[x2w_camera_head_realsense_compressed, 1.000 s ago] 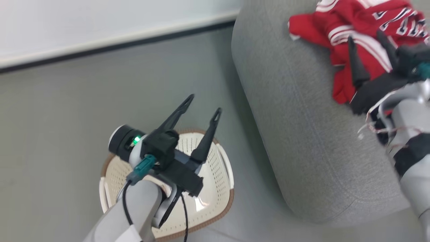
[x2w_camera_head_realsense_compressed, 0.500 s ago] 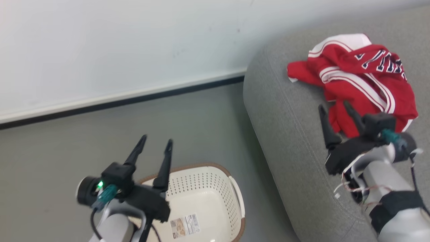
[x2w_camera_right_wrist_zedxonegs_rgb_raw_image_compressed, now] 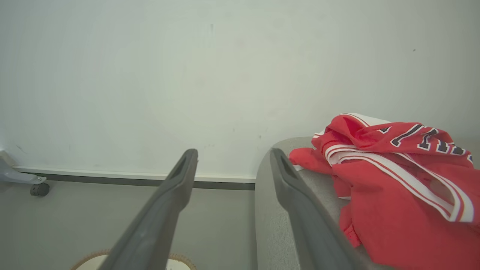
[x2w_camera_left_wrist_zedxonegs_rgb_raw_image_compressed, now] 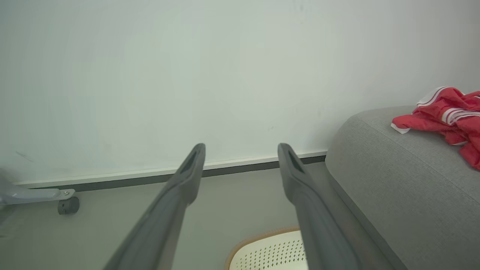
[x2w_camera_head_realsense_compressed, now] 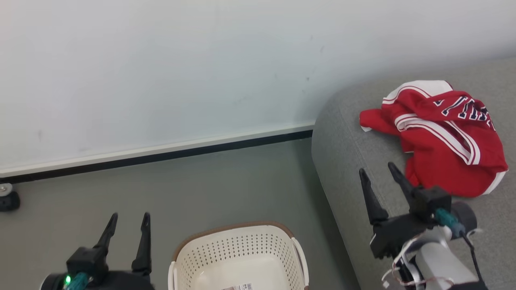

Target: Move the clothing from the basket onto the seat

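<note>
The right claw [x2w_camera_head_realsense_compressed: 375, 168] was wide open and held nothing. The clothing [x2w_camera_head_realsense_compressed: 443, 149] lay in a heap on the seat [x2w_camera_head_realsense_compressed: 342, 137], just past its tips and a bit right. It looked soft, light and floppy; a pinch on a thick fold should lift it. The left claw [x2w_camera_head_realsense_compressed: 130, 215] was open and empty too, the basket [x2w_camera_head_realsense_compressed: 242, 245] just to its right. The basket's near part was cut off, so more clothing could hide there.
</note>
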